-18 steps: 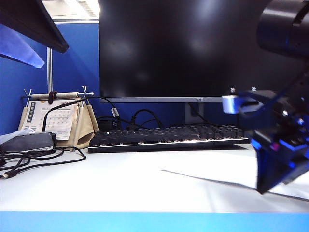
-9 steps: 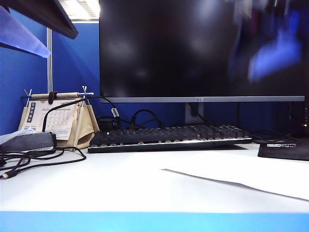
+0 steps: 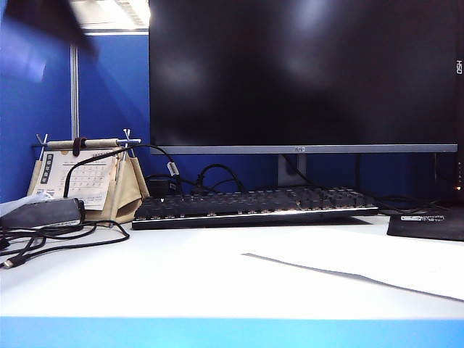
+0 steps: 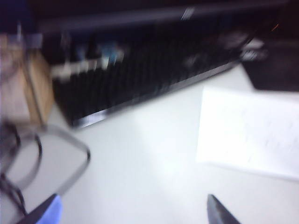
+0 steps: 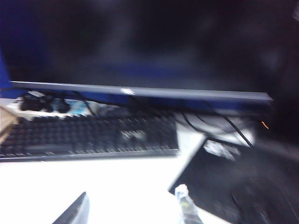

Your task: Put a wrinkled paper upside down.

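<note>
The paper (image 3: 362, 272) lies flat on the white counter (image 3: 167, 279), right of centre and nearer than the keyboard (image 3: 254, 206), its long axis running left to right, roughly along the keyboard. Neither arm is clear in the exterior view. The left tool (image 4: 135, 211) hangs over bare counter with its fingertips spread wide and nothing between them; in its view the paper (image 4: 247, 133) lies off toward the right, clear of both tips. The right tool (image 5: 133, 212) shows two parted tips holding nothing, aimed at the keyboard and the dark pad (image 5: 233, 182); the paper is not in its view. By these views, the left tool looks better placed.
</note>
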You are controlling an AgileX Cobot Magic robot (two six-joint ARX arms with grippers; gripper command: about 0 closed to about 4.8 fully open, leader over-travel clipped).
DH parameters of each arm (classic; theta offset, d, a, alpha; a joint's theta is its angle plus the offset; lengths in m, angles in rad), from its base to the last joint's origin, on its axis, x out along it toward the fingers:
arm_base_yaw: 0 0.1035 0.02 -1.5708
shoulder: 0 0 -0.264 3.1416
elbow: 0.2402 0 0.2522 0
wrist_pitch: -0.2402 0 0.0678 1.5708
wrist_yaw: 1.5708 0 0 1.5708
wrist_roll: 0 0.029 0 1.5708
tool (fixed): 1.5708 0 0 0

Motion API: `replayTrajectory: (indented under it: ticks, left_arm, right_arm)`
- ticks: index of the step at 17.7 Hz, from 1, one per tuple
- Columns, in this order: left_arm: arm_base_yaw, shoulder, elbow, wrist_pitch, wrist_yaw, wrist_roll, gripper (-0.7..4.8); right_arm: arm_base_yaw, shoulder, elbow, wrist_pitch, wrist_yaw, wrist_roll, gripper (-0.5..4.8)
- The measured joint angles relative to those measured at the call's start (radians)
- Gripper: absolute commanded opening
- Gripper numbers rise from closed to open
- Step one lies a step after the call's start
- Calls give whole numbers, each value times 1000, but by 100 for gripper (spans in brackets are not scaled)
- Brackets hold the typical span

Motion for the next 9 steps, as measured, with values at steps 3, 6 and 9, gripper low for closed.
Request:
replayTrajectory:
  ticks: [3, 6, 9]
  left_arm:
    - [0, -46, -177, 156, -17, -97, 403]
    - [0, -78, -273, 197, -67, -132, 368]
    - [1, -87, -391, 255, -76, -122, 359]
  right_arm:
    - [0, -175, -142, -5, 45, 14, 238]
    - [1, -301, -278, -14, 67, 51, 239]
    - [1, -367, -406, -18, 88, 78, 239]
